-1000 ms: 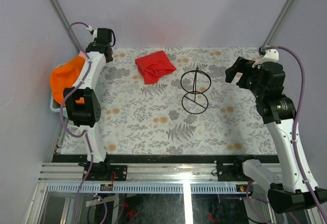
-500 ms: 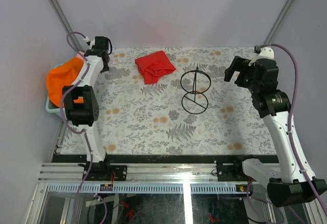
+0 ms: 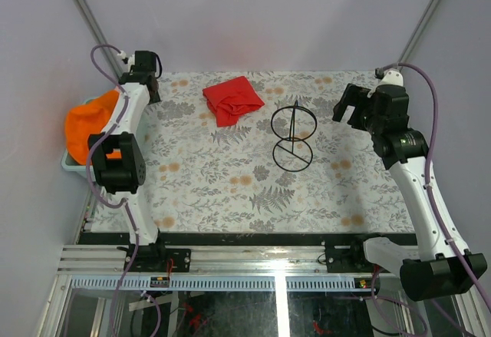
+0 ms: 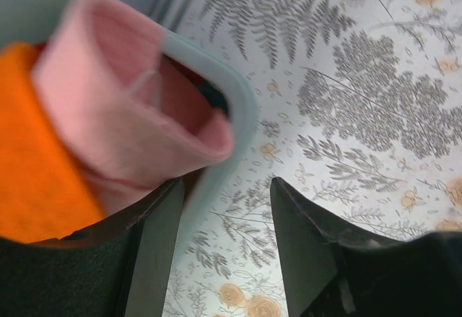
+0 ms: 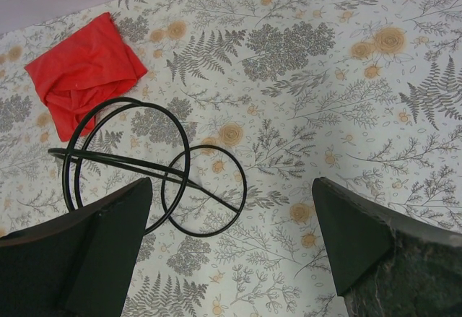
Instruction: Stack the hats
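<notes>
An orange hat (image 3: 88,122) lies heaped in a pale teal bin (image 3: 70,164) at the table's left edge. In the left wrist view the orange hat (image 4: 36,151) sits beside a pink hat (image 4: 123,107) that hangs over the bin's rim (image 4: 234,107). My left gripper (image 4: 227,237) is open at the bin's back corner, its left finger (image 4: 155,252) by the rim under the pink hat; it also shows in the top view (image 3: 147,90). My right gripper (image 5: 231,245) is open and empty, high over the right side (image 3: 347,108). The blue hat is out of view.
A black wire stand (image 3: 293,136) lies mid-table, also in the right wrist view (image 5: 137,165). A flat red hat (image 3: 232,100) lies at the back, also in the right wrist view (image 5: 83,71). Grey walls close in on the table.
My left arm has swung left and slightly toward the front, and the bin with the orange hat has shifted left. My right arm has moved slightly left and back.
</notes>
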`<control>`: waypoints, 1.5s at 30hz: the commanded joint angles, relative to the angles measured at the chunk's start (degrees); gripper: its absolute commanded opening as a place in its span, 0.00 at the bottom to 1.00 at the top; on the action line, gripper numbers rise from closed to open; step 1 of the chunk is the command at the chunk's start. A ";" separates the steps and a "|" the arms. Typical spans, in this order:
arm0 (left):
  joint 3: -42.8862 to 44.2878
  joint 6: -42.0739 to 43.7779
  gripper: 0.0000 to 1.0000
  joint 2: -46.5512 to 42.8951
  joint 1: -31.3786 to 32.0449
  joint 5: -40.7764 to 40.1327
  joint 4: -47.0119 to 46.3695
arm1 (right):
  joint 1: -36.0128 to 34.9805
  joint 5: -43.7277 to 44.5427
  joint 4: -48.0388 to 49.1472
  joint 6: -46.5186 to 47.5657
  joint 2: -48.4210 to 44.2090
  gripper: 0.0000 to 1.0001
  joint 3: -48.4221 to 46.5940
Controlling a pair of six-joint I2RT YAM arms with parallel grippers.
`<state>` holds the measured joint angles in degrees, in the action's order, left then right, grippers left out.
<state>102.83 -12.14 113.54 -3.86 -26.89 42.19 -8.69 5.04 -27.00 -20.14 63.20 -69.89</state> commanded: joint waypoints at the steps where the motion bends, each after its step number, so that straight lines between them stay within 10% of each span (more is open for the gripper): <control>1: 0.21 0.91 0.52 -4.89 -2.46 -5.57 -0.20 | -0.34 -0.96 3.11 -1.29 0.95 0.99 -0.46; 27: -12.74 -0.91 0.50 -4.68 -0.79 -3.45 -3.23 | -0.32 -2.53 2.66 -2.10 1.84 0.99 -0.49; 34: -13.17 -0.58 0.00 -3.56 1.15 -1.73 -3.39 | -0.35 -2.38 2.50 -1.88 2.32 0.99 -1.48; 45: -8.93 -2.20 0.00 -4.44 18.43 2.67 -0.23 | -0.32 -2.47 2.48 -0.29 6.10 0.99 -8.61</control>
<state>90.32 -12.25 109.06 8.45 -28.23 42.13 -8.69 3.40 -26.44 -21.12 69.23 -74.26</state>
